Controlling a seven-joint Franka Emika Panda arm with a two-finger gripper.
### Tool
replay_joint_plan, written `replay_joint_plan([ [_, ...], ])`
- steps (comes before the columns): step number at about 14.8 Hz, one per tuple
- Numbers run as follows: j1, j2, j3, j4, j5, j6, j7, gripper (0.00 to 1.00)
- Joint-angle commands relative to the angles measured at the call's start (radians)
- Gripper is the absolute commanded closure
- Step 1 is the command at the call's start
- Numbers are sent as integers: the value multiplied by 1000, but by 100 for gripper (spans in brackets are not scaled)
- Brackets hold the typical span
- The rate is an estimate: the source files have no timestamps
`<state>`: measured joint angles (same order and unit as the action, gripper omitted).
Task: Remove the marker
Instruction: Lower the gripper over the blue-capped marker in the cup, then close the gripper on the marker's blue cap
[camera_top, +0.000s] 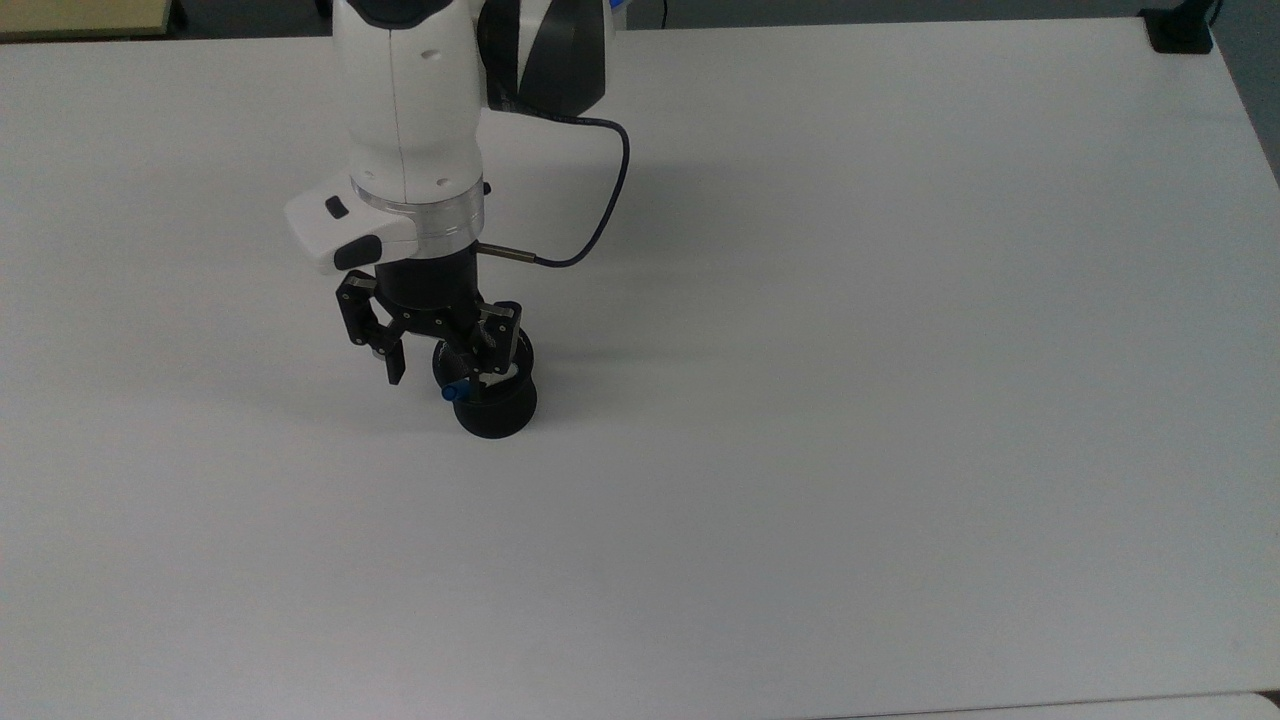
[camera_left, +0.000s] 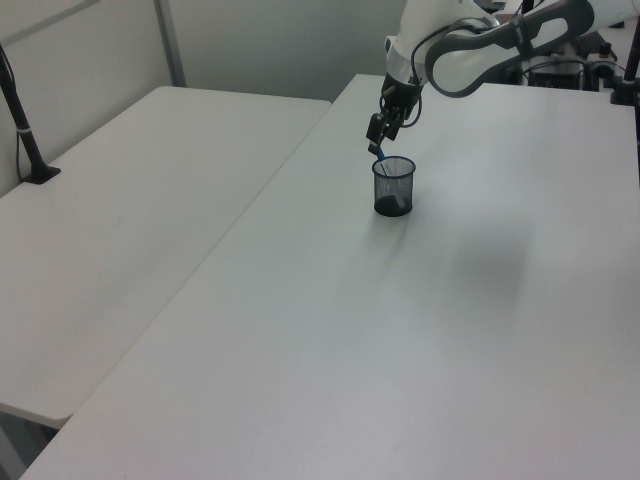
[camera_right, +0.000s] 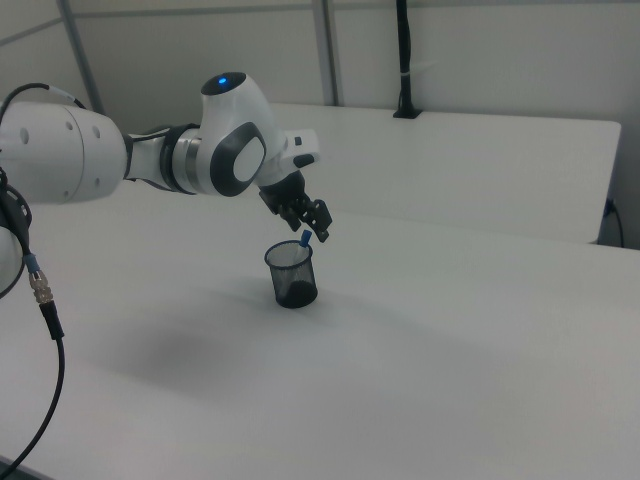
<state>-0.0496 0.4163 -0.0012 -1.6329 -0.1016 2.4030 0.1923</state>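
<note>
**Claw lined up over the marker, grab not made yet**

So I'm standing here watching the claw (camera_top: 436, 376) hang right above the black mesh cup (camera_top: 496, 405) on the white desk (camera_top: 900, 400), and I'd say we're at the approach step, just short of the pinch. Its two fingers are spread apart with nothing between them touching. One finger sits out past the cup's rim on the top view's left, the other hangs over the cup's mouth.

The marker (camera_top: 455, 391) is in the cup, leaning, with its blue cap poking out over the rim. From the claw's side of things, that cap is just below and roughly between the fingers, a bit closer to the one over the cup. In the left view the cap (camera_left: 379, 155) sits right under the claw (camera_left: 375, 139), near but not touching as far as I can tell. Same story in the right view: claw (camera_right: 319, 227) just above, blue tip (camera_right: 305, 238) just underneath.

My guess at what's needed next: drop a touch lower so the fingers bracket the cap, close on it, then lift straight up so the barrel clears the mesh without tipping the cup over. The cup looks light, so a crooked pull could drag it along.
</note>
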Motion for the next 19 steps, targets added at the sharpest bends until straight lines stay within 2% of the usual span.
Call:
replay_joint_plan([
  [1, 30, 15, -2, -10, -13, 39, 38, 36],
  [5, 31, 21, -2, -10, -27, 41, 38, 69],
  [8, 28, 19, -2, -10, -29, 39, 38, 86],
  [14, 23, -8, -2, -7, -26, 30, 38, 89],
  [19, 30, -118, -6, -7, -27, 21, 36, 89],
])
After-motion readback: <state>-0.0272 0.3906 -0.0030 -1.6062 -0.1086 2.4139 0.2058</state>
